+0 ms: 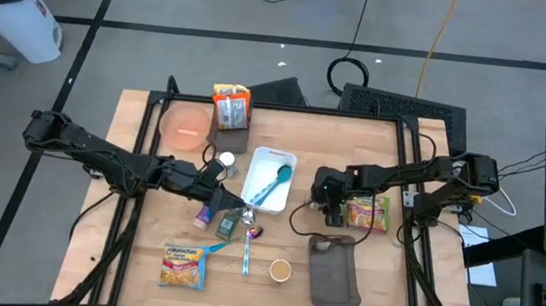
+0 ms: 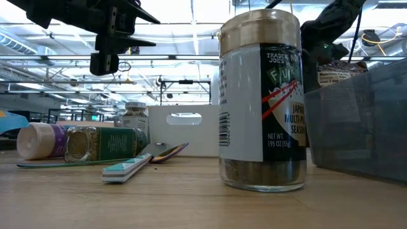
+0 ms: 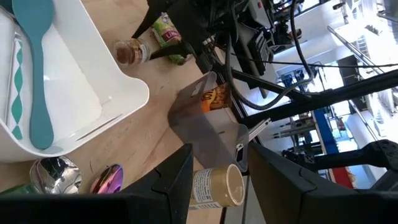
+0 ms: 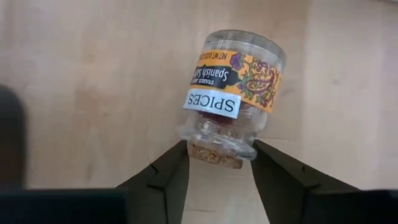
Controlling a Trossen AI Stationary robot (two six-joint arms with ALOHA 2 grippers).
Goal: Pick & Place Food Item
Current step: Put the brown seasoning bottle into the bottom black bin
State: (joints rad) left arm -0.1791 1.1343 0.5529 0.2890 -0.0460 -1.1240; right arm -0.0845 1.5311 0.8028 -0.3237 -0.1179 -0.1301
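My right gripper [image 4: 217,177] is opening around a small glass spice jar [image 4: 231,93] with an orange label and a cork stopper. It is over bare wood right of the table's middle [image 1: 330,215]. My left gripper [image 3: 219,177] is open and empty, raised above the table [image 2: 105,57] just near-left of the white tray [image 1: 268,180], which holds a teal spoon [image 3: 34,74]. A furikake jar with a gold lid [image 1: 280,270] stands upright near the front; in the left wrist view [image 3: 214,185] it shows beyond my left gripper's fingers. My right gripper has the spice jar's cork stopper and neck [image 4: 214,152] between its two part-open fingers, one on each side. The fingers come from above. The jar sits tilted, its base pointing away from the fingers. Whether it is clear of the wood does not show.
A grey container [image 1: 334,269] lies near the right gripper, a noodle packet [image 1: 368,212] to its right. Two spice bottles [image 1: 217,215] lie under the left gripper. A pink bowl [image 1: 186,125] and orange carton [image 1: 230,106] stand far left; another packet [image 1: 183,265] lies near left.
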